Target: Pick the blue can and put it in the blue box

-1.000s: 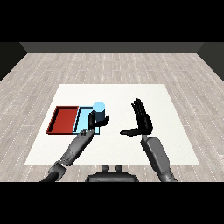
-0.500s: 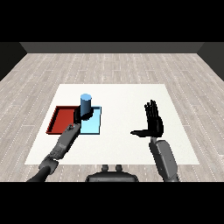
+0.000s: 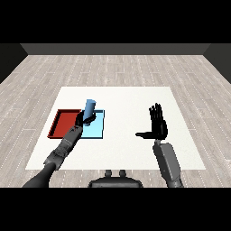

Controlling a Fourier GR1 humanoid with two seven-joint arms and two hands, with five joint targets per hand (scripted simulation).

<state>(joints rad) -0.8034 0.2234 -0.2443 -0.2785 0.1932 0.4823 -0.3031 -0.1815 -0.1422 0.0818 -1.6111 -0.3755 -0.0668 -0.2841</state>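
Note:
The blue can (image 3: 89, 108) stands a little tilted over the back left part of the light blue tray (image 3: 95, 128). My left hand (image 3: 83, 119) is curled round the can's lower half, hiding its base, so I cannot tell whether it touches the tray. My right hand (image 3: 158, 127) is held up over the bare table to the right, fingers straight and thumb spread out to the left, holding nothing.
A red tray (image 3: 64, 122) lies directly left of the blue tray, touching it. The white table (image 3: 131, 99) spreads around both trays, with grey plank floor beyond its edges.
My left hand has brought the can slightly forward and lower over the blue tray. My right hand has drawn back to the right and now holds still.

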